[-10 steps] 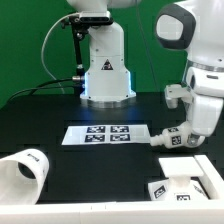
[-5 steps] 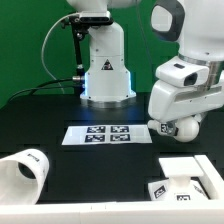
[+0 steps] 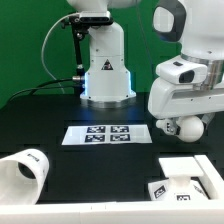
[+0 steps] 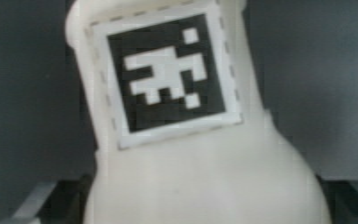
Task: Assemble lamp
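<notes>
Green wall at the back, black tabletop in front of it. At the exterior view's left edge the lamp's shade [image 3: 20, 175] lies on its side near the front of the table, its open mouth turned forward. A black-and-white square tag [image 3: 33, 157] sits on its outer wall, too small to read.

Behind it, dark cables [image 3: 55, 48] loop down to the arm's white pedestal [image 3: 106, 75] at the middle back. The pedestal carries a small triangular warning sign [image 3: 103, 62]; no lettering can be made out. In front of the pedestal the marker board [image 3: 108, 133] lies flat on the table, with two rows of black square tags printed on it.

Just right of the board, the arm's white wrist [image 3: 185, 90] hangs low over the table, with the gripper [image 3: 183, 129] under it. In the wrist view the bulb [image 4: 176, 150] fills the picture, its tag [image 4: 163, 75] showing a blocky white pattern on black with no words. A dark finger [image 4: 43, 200] shows at each flank of the bulb's wider part, so the claw is clenched around the bulb. Whether the bulb touches the table I cannot tell.

At the front right corner the blocky lamp base [image 3: 188, 172] stands on the table, apart from the gripper, with square tags on its front face, blurred.
</notes>
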